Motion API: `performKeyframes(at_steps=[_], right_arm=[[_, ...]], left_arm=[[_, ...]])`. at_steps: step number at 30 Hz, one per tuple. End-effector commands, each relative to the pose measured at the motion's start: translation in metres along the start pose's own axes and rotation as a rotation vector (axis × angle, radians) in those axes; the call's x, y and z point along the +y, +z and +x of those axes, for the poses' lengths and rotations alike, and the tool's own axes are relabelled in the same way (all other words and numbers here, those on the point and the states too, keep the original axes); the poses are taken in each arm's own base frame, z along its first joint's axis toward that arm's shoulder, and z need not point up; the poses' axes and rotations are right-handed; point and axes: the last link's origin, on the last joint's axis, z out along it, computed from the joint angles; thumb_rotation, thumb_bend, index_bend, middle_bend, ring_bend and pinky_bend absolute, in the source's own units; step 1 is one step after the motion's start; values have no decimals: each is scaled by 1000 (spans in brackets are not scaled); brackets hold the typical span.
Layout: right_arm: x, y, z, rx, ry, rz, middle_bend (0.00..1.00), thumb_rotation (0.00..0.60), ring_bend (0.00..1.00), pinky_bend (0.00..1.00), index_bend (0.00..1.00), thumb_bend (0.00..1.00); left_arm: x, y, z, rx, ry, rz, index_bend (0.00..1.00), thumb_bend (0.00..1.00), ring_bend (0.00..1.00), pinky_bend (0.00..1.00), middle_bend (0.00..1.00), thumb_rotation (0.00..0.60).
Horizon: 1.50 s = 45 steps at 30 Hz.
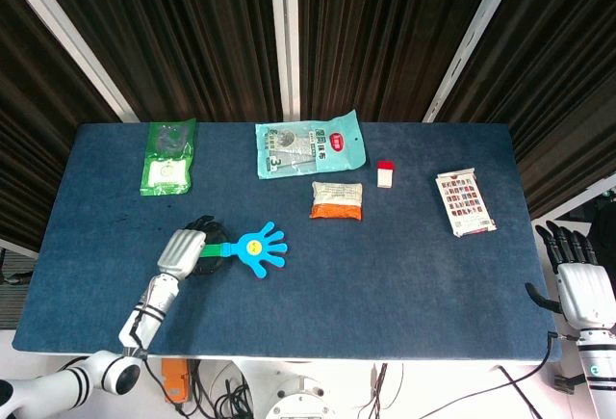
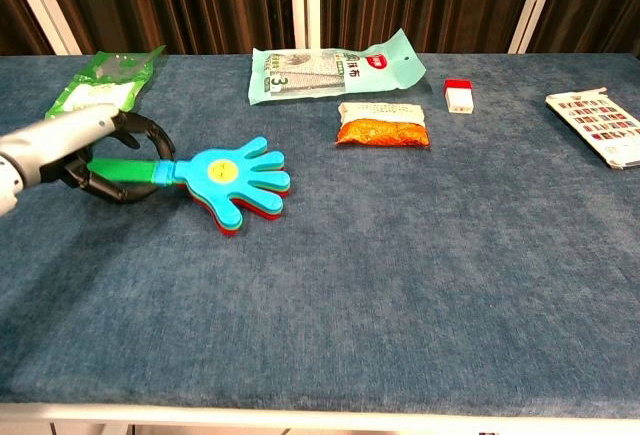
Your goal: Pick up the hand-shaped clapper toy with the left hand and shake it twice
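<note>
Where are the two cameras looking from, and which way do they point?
Head view: high up, pointing down at the whole dark blue table; shows the left hand and arm, right hand beside the table edge.
Chest view: low at the near edge, looking across the table; shows only the left hand.
Shared: the left hand gripping the green handle of the blue hand-shaped clapper toy.
</note>
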Motion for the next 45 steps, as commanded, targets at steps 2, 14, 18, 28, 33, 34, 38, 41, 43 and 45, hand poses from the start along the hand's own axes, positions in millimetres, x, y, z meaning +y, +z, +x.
performKeyframes(at_steps=[2, 14, 18, 28, 33, 34, 38, 41, 43, 45], right_arm=[[0, 0, 0, 0, 1, 2, 0, 600, 0, 0, 0, 163], [0, 0, 0, -3, 2, 2, 0, 600, 0, 0, 0, 163], [0, 0, 1, -3, 3, 1, 0, 600, 0, 0, 0, 163], [-2, 0, 0, -18, -3, 0, 0, 600, 0, 0, 0, 165], [-3, 1, -1, -20, -3, 1, 0, 600, 0, 0, 0, 166], [-3, 1, -1, -20, -3, 0, 0, 600, 0, 0, 0, 166], [-3, 1, 0, -19, -4, -2, 0, 600, 0, 0, 0, 166], [-3, 1, 0, -18, -3, -2, 0, 600, 0, 0, 0, 166], [-3, 0, 0, -19, -2, -1, 0, 600, 0, 0, 0, 166], [-3, 0, 0, -19, -2, 0, 0, 600, 0, 0, 0, 165]], left_arm=[[-4, -1, 3, 20, 66, -7, 607, 451, 605, 818, 690, 600], [-10, 0, -1, -20, 94, 29, 483, 448, 915, 1000, 871, 600], [-9, 0, 1, -11, 53, 35, 364, 436, 971, 1000, 950, 600], [-7, -1, 7, 70, -179, 17, 865, 359, 1000, 1000, 1000, 600], [-6, 0, 10, 80, -281, 11, 1000, 340, 1000, 1000, 1000, 600], [-4, 0, 12, 91, -311, 6, 1000, 339, 1000, 1000, 1000, 600], [-2, 1, 24, 193, -460, -14, 1000, 450, 1000, 1000, 1000, 600], [1, 1, 36, 239, -659, -26, 1000, 585, 1000, 1000, 1000, 600], [1, 1, 46, 262, -792, -39, 1000, 631, 1000, 1000, 1000, 600], [-1, 0, 59, 286, -924, -55, 1000, 665, 1000, 1000, 1000, 600]])
